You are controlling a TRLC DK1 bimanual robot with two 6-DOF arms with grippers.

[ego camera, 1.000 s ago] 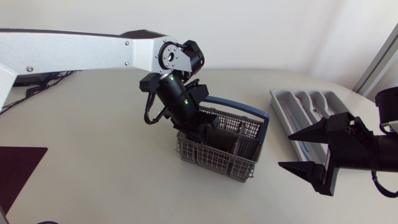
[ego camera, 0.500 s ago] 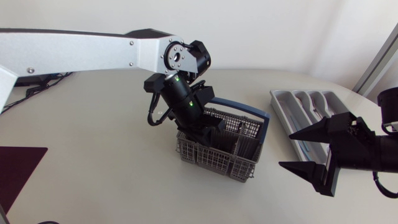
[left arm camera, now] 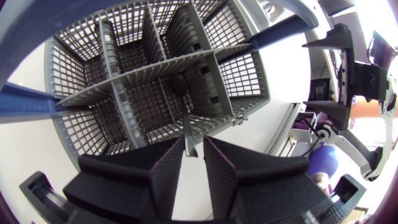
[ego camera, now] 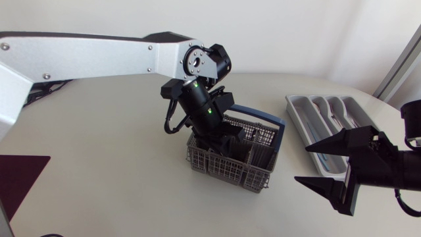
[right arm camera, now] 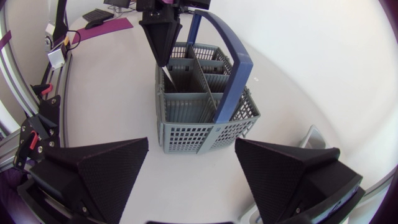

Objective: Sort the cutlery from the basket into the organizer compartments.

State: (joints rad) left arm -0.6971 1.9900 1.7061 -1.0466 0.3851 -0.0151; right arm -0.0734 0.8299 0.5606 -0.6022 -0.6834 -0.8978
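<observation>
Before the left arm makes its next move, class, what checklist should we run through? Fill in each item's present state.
1. Utensil at the left gripper: ok, it rises from the basket up to the gripper.
2. Hold on the utensil firm: cannot tell.
3. Utensil clear of the basket: not ok, its lower end is down inside a compartment.
4. Basket upright on the table: ok.
5. Right gripper out of the way: ok, it is open and apart from the basket, near the organizer.
</observation>
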